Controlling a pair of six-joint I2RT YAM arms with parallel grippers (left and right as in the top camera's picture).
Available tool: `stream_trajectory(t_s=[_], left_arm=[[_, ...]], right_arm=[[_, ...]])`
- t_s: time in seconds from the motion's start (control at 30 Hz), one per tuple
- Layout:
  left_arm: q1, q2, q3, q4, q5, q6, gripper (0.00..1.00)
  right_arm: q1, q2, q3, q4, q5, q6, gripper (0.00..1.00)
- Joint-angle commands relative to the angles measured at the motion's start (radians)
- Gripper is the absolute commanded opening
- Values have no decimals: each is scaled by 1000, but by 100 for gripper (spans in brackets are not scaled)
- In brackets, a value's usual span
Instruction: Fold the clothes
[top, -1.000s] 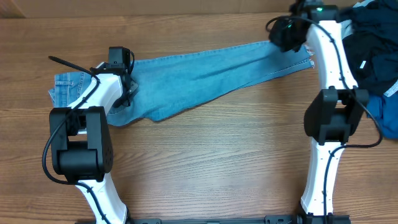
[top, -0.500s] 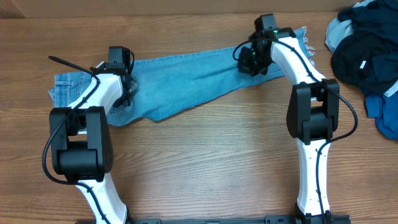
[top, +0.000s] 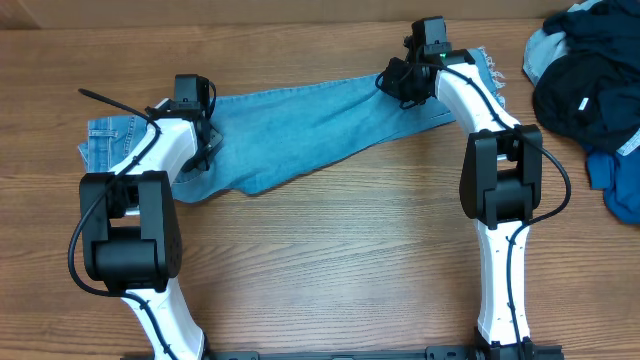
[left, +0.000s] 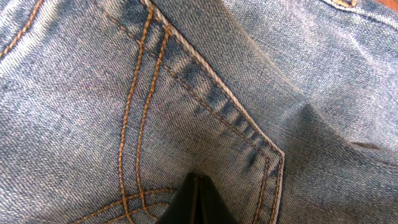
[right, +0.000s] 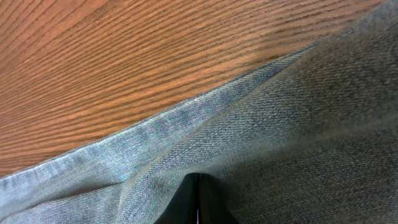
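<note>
Overhead, the jeans (top: 320, 125) lie stretched across the table (top: 350, 260), waist at the left and frayed hem at the far right, with a pile (top: 585, 90) of other clothes well apart at the right edge. The left gripper (top: 203, 145) is down on the seat of the jeans; the right gripper (top: 398, 82) sits on the leg, a little short of the hem. Both arms reach forward from the near edge, elbows raised and wrists tipped down onto the cloth.

The wrist views show each pair of fingers (left: 183, 208) drawn together to a point with denim smooth under the tips — apparently pressing on the cloth, though the contact itself is hidden. At the right, a doubled edge of the leg runs just above bare wood.

The step in hand looks like straightening the leg out flat. The next move likely calls for the right arm to move back out toward the hem — while the left anchors the waist.
</note>
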Motion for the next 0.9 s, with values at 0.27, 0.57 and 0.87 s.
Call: stream_trajectory(t_s=[0.27,0.57,0.87], left_arm=[[0,18,8,1,11,19,4],[0,18,8,3,11,19,4],[0,18,8,4,28,19,4]], right_arm=[[-89,32,188,-159,214,65,4],[-236,18,407,-396,290,50,4],[-241,24,256,-272,232,-4,4]])
